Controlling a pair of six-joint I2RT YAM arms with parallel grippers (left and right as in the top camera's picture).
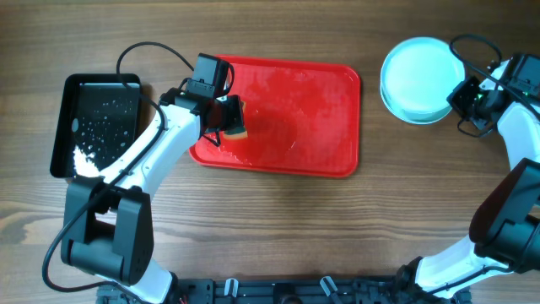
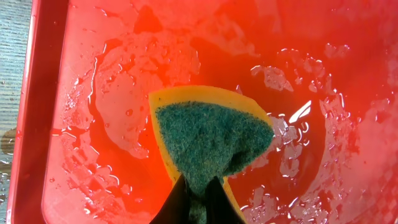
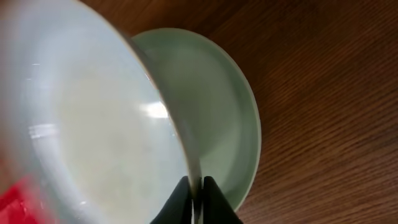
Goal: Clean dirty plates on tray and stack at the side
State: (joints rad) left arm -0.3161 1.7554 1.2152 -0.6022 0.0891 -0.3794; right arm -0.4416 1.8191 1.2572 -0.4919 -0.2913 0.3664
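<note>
The red tray [image 1: 304, 110] lies at the table's middle and its wet floor [image 2: 93, 124] holds no plates. My left gripper [image 1: 229, 118] is shut on a yellow sponge with a green scouring face [image 2: 208, 140] and holds it over the tray's left part. My right gripper [image 1: 460, 95] is shut on the rim of a pale light-blue plate [image 3: 93, 130] and holds it over another plate [image 3: 217, 112] that rests on the table at the far right. From overhead the plates [image 1: 419, 78] read as one stack.
A black rectangular tray [image 1: 97, 122] with white foam specks stands at the far left. Bare wood table surrounds the trays, with the front edge near the arm bases.
</note>
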